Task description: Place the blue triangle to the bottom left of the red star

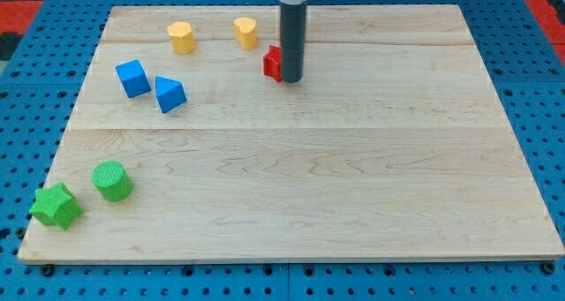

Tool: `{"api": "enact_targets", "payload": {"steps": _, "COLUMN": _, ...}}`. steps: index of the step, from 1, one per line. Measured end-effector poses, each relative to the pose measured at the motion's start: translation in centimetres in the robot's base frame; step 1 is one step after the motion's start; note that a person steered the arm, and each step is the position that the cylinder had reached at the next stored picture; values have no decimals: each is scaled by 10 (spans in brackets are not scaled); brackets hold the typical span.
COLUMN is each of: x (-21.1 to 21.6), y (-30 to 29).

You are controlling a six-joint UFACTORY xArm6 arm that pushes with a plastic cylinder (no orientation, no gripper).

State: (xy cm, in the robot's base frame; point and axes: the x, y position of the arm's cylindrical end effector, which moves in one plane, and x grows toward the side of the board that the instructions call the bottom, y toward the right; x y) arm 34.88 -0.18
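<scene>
- Blue triangle wooden block (170, 94) sits well to the view's left of my tip (291, 79), untouched.
- My tip is a bare rod with no pincer, touching red star wooden block (273, 63); risk: nudging star, shifting target.
- Blue cube wooden block (132, 78) beside triangle may get dragged.

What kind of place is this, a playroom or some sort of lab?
Probably a robotics test bench: a wooden board lies on a blue perforated base, small coloured blocks like the blue triangle are scattered about, and my tip rests beside the red star.
</scene>
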Motion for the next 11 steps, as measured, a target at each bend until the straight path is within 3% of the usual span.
{"api": "enact_targets", "payload": {"steps": 1, "x": 3, "y": -29}}
{"api": "enact_targets", "payload": {"steps": 2, "x": 70, "y": 1}}
{"api": "enact_targets", "payload": {"steps": 3, "x": 103, "y": -66}}
{"api": "enact_targets", "payload": {"steps": 5, "x": 79, "y": -174}}
{"api": "enact_targets", "payload": {"steps": 6, "x": 68, "y": -181}}
{"api": "enact_targets", "payload": {"steps": 8, "x": 55, "y": -182}}
{"api": "enact_targets", "payload": {"steps": 11, "x": 35, "y": -118}}
